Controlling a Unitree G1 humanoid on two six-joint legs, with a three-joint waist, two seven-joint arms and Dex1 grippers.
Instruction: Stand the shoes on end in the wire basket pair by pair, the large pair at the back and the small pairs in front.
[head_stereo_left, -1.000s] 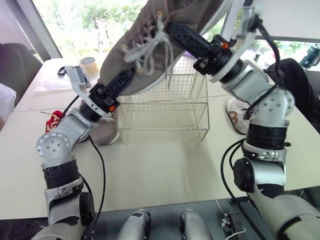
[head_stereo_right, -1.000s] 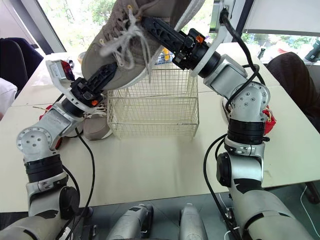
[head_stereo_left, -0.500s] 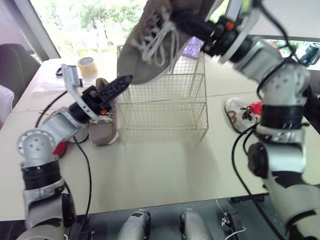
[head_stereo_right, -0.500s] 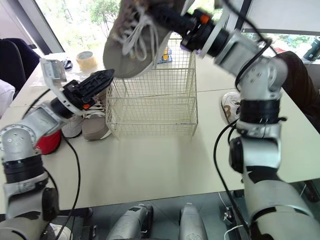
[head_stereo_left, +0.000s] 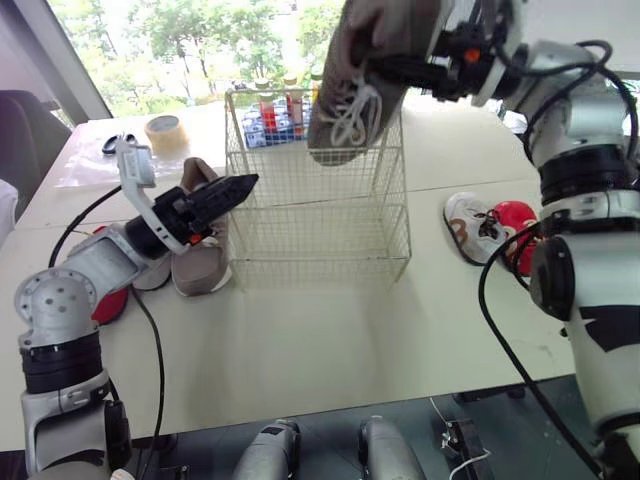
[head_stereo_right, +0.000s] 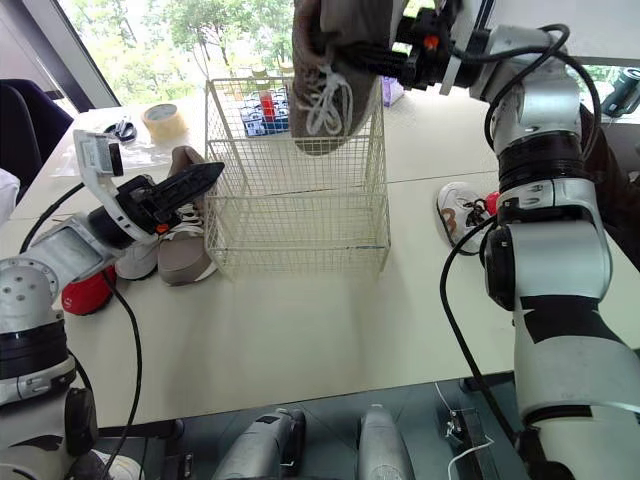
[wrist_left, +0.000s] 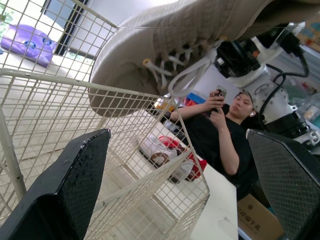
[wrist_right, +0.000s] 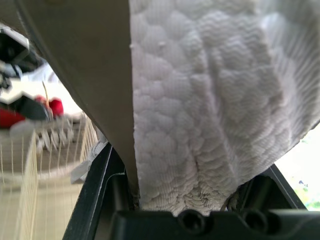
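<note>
At the upper centre of the head views, the large shoe (head_stereo_left: 365, 80) has a matt, suede-like grey-beige upper and white woven laces. In the right wrist view its pale sole looks textured and bumpy. The wire basket (head_stereo_left: 320, 225) below it is thin metal wire with a pale cream coating. The table (head_stereo_left: 330, 340) top is smooth and matt. At centre left, the left gripper (head_stereo_left: 240, 186) has black plastic fingers (wrist_left: 75, 185), one pad finely cross-hatched. The roll of tape (head_stereo_left: 165, 130) at upper left looks glossy.
</note>
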